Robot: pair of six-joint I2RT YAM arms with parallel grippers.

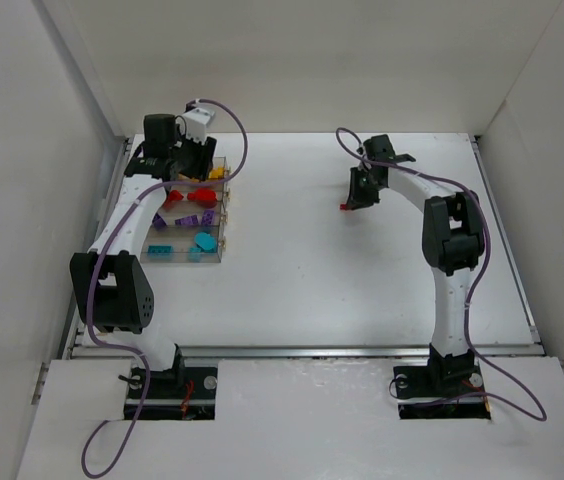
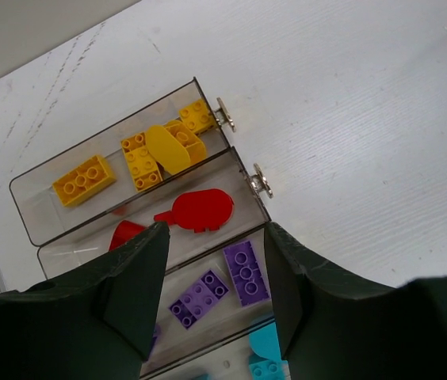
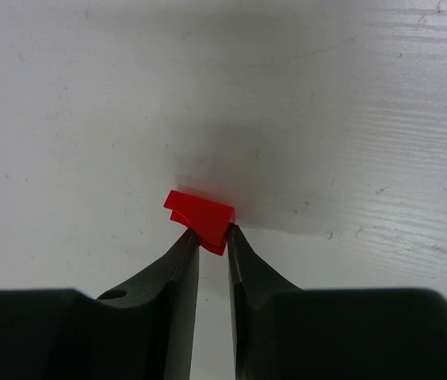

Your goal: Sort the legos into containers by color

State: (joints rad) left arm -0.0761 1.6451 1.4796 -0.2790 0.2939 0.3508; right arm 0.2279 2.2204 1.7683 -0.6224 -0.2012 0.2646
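Four joined clear containers [image 1: 224,215] stand at the left of the table, also in the left wrist view [image 2: 243,170]. They hold yellow legos [image 2: 83,180], red legos [image 2: 200,210], purple legos [image 2: 244,273] and cyan legos [image 2: 265,342], one colour per bin. My left gripper [image 2: 212,289] is open and empty above the bins, at their far end in the top view [image 1: 194,160]. My right gripper [image 3: 212,236] is shut on a small red lego [image 3: 200,216] just above the table, at centre right [image 1: 346,205].
White walls enclose the table on the left, back and right. Metal latches [image 2: 225,115] stick out from the bins' end. A purple cable [image 1: 240,150] loops above the left arm.
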